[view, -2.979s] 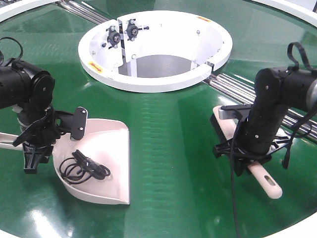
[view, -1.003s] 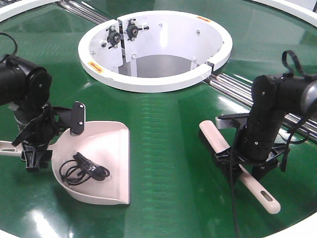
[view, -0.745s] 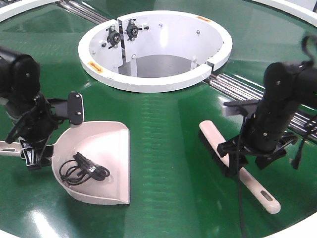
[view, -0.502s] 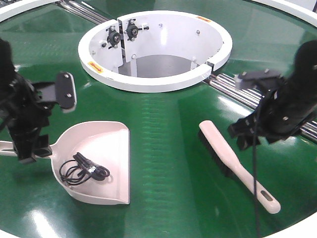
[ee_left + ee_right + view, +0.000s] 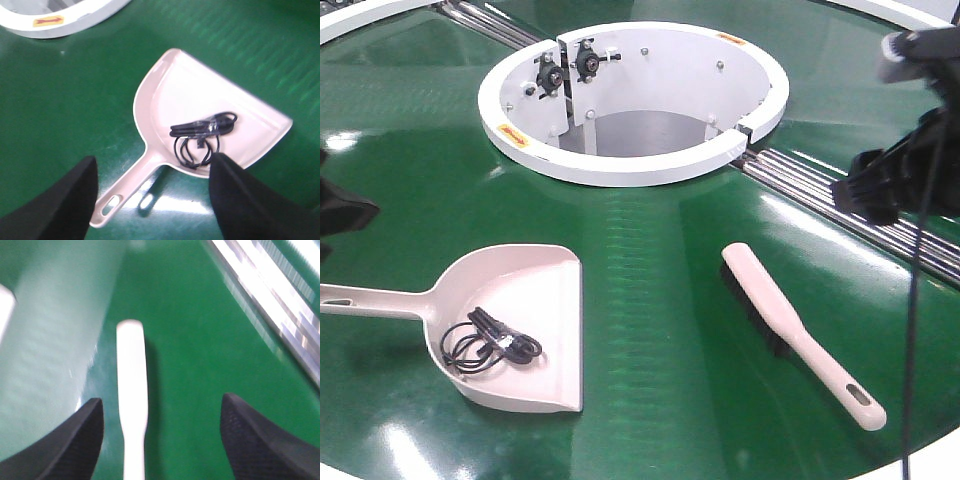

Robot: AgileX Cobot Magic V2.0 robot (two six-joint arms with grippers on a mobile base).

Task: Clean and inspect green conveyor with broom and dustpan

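The dustpan [image 5: 525, 325] lies on the green conveyor [image 5: 650, 280] at the front left, with a coiled black cable [image 5: 485, 342] in it. It also shows in the left wrist view [image 5: 200, 107] below my open, empty left gripper [image 5: 155, 200], which is raised above the handle [image 5: 127, 187]. The broom [image 5: 790, 325] lies flat at the front right, bristles down. My right gripper [image 5: 160, 440] is open and empty, high above the broom [image 5: 132, 385]. In the front view the right gripper [image 5: 885, 185] is at the right edge and the left [image 5: 340, 215] barely shows.
The white ring opening [image 5: 630, 95] sits in the middle back, with black rollers on its inner wall. Silver rails [image 5: 840, 205] run from the ring to the right edge and show in the right wrist view [image 5: 280, 310]. The white outer rim is at the front right corner.
Both arms have let go and lifted away: the left off the dustpan handle to the left edge, the right off the broom up to the right. Dustpan and broom lie still.
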